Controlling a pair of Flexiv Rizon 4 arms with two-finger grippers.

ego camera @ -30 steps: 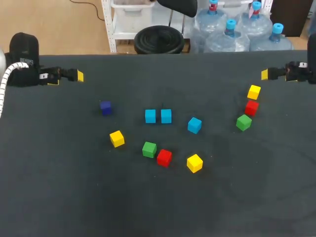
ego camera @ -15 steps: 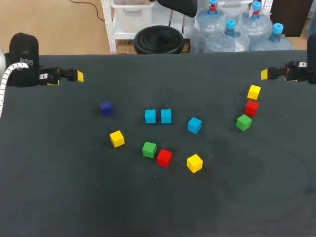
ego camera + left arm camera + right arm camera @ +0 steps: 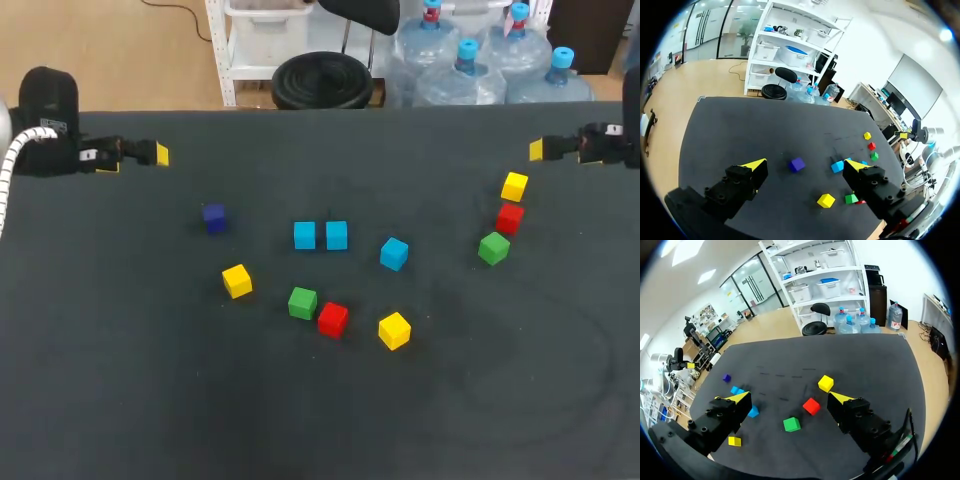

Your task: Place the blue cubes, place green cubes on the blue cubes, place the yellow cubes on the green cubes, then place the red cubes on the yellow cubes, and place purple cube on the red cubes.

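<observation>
Dark table, head view: three blue cubes mid-table, purple cube to their left; green cubes, yellow cubes and red cubes scattered, all clear of edges. Probably light, rigid; pinch opposite flat faces.
Left wrist view: left gripper spread wide, empty, purple cube ahead.
Right wrist view: right gripper likewise agape, empty; open room around.

Head camera was fixed above and behind the robot and looked down on the whole table from a distance. Left wrist camera was raised over the table's far left corner. It faced across the surface past the left gripper toward the right arm. Right wrist camera mirrored this from the far right corner, behind the right gripper. All three shared the mid-table ground where the blue cubes lay.
</observation>
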